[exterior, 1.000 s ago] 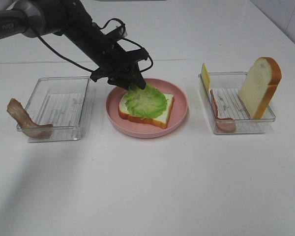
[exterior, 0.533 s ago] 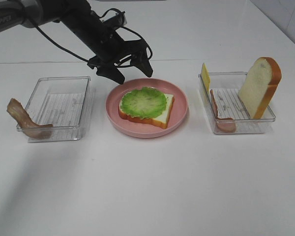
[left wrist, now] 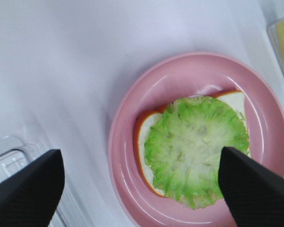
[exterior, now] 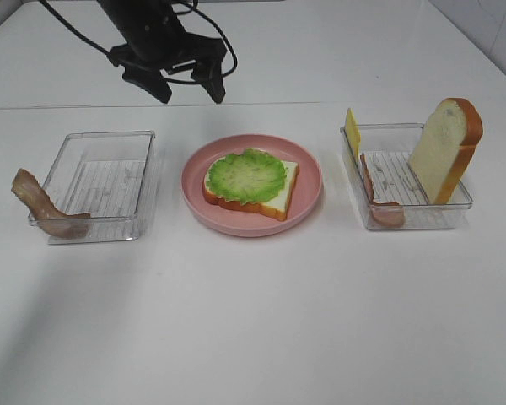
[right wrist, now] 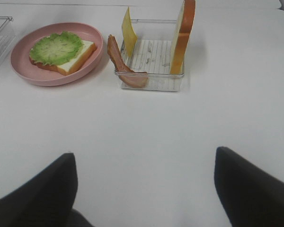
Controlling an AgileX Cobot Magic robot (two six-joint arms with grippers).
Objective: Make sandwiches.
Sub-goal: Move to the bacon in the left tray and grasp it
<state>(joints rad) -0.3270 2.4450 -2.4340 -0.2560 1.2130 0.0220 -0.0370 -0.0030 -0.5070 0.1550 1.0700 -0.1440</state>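
The left claw [exterior: 191, 94] hangs over the table [exterior: 253, 321] behind the pink plate [exterior: 308, 181], jaws spread wide and empty. On the plate lies the started sandwich: one bread slice [exterior: 285, 191] topped with frilly lettuce [exterior: 246, 175]. A bacon strip [exterior: 42, 207] drapes over the corner of the left tray [exterior: 76, 143]. In the right tray [exterior: 455, 201] a second bread slice [exterior: 443, 152] stands upright, with the cheese square [exterior: 352, 131] and ham strip [exterior: 373, 187] at its left wall. The right claw [right wrist: 146, 194] is released above bare table.

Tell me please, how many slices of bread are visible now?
2. One bread slice lies on the pink plate under the lettuce; the other slice stands upright in the right clear container. I see no hidden ones.
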